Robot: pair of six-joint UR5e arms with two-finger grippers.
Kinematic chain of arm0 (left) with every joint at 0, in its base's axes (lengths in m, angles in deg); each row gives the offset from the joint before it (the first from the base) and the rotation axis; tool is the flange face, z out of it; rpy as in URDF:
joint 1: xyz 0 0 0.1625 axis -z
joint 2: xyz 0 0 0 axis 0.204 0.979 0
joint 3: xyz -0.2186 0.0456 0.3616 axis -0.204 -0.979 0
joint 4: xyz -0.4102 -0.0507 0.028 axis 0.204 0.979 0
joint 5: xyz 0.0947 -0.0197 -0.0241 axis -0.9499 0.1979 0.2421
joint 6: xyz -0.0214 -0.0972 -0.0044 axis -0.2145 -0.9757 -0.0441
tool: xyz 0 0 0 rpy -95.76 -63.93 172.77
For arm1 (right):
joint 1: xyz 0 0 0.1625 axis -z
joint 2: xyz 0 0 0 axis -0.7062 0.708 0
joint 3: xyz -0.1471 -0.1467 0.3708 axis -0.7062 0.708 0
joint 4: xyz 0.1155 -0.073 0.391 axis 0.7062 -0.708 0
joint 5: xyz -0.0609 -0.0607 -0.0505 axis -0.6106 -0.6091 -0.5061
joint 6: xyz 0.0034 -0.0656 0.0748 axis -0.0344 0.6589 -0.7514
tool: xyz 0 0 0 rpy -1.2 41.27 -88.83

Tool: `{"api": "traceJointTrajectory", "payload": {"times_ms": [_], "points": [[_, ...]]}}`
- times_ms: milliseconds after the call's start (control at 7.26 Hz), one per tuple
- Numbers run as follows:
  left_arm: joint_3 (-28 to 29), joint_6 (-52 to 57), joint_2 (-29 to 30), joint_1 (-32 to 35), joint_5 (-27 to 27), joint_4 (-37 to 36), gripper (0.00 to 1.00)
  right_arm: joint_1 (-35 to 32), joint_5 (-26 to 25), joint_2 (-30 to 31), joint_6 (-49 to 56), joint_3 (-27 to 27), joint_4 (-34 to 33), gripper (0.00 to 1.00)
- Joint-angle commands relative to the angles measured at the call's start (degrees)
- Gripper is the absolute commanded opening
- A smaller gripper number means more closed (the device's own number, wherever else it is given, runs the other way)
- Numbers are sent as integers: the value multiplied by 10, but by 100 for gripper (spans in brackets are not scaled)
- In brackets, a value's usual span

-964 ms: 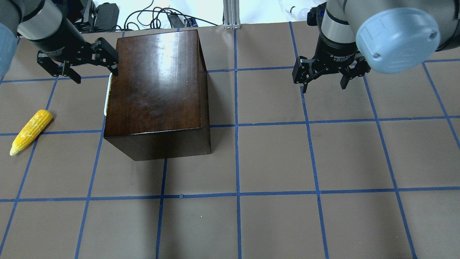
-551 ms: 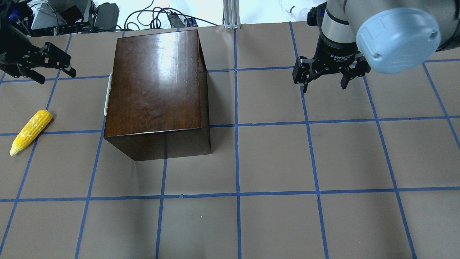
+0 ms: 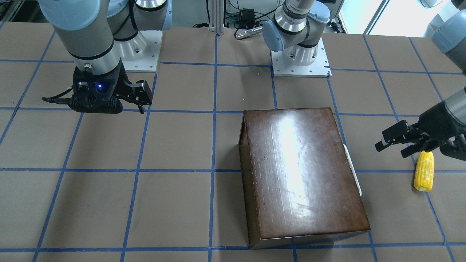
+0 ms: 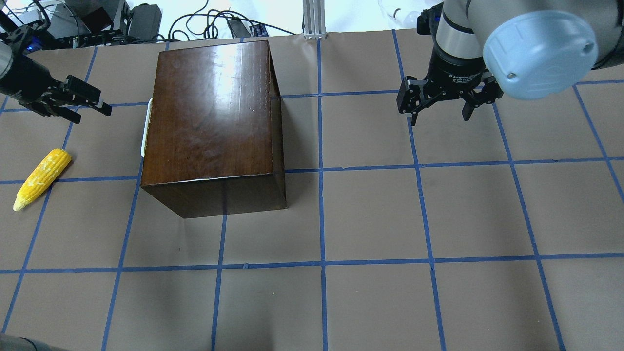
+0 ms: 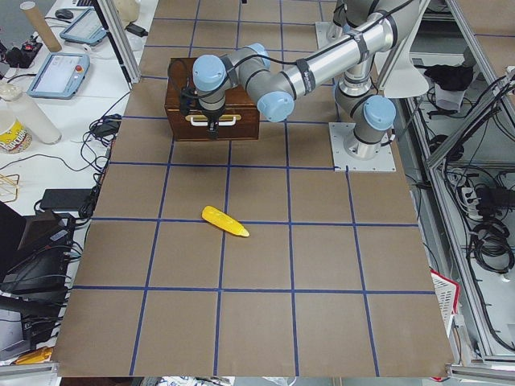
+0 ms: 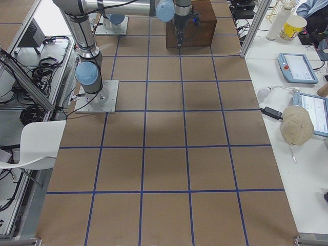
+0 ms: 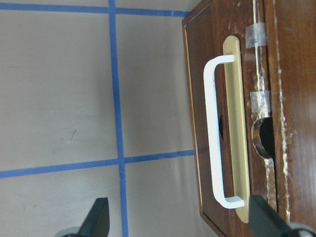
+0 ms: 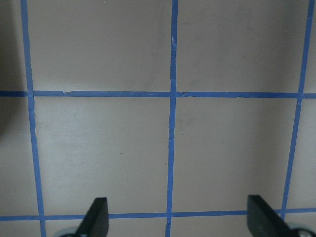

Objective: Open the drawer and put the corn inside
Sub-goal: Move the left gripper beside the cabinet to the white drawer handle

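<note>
The dark brown box (image 4: 209, 117) stands at the back left of the table. Its drawer is shut; the chipped front panel (image 7: 207, 59) with a white handle (image 7: 213, 133) faces the robot's left. The handle also shows at the box's left edge (image 4: 146, 127). The yellow corn (image 4: 41, 179) lies on the table left of the box, but right of it in the front view (image 3: 424, 176). My left gripper (image 4: 92, 114) is open and empty, apart from the handle, between it and the corn. My right gripper (image 4: 439, 118) is open and empty over bare table right of the box.
The table is brown paper with a blue tape grid (image 4: 321, 263). Cables and boxes (image 4: 146, 22) lie beyond the far edge. The arm bases (image 3: 300, 58) stand on the robot's side of the table.
My left gripper pulled back left from the box's handle side, then came a little way back toward it. The box, the corn and the right arm have not moved.
</note>
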Motion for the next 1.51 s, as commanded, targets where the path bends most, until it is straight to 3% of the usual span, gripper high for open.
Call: {"api": "traceJointTrajectory", "payload": {"times_ms": [0,826,1377], "points": [[-3,26,41,-1,25,-18,100,0,1,-1,0,0,0,100],[-3,12,91,1,90,-12,100,0,1,-1,0,0,1,100],[-21,9,99,3,101,-12,100,0,1,0,0,0,1,100]]}}
